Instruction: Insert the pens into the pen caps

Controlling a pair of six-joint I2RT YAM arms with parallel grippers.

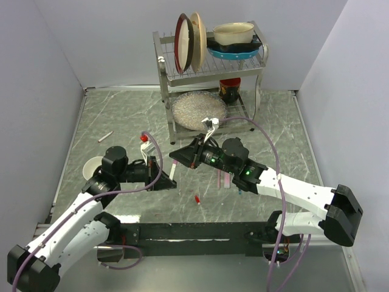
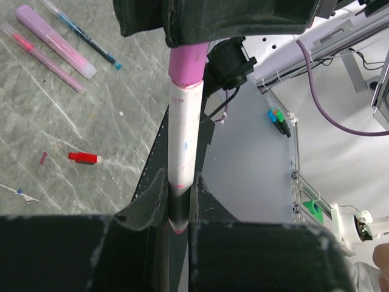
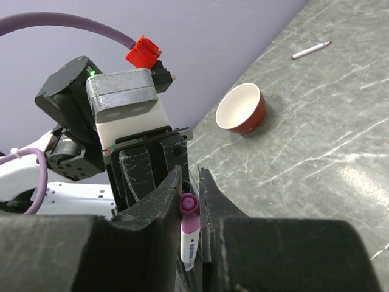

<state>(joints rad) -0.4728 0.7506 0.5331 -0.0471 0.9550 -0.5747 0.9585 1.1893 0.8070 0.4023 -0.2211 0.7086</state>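
Risk: if the cap (image 2: 188, 61) is only half seated, it may tip or drop off once the right jaws part.
Pen (image 2: 184, 134): white barrel, magenta cap on its far end, held above the table between both arms.
Left gripper (image 2: 179, 185): clenched on the pen's near end.
Right gripper (image 3: 189, 182): jaws closed on the cap.

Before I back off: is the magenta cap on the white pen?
On: the magenta cap sleeves the end of the white pen, no gap showing.
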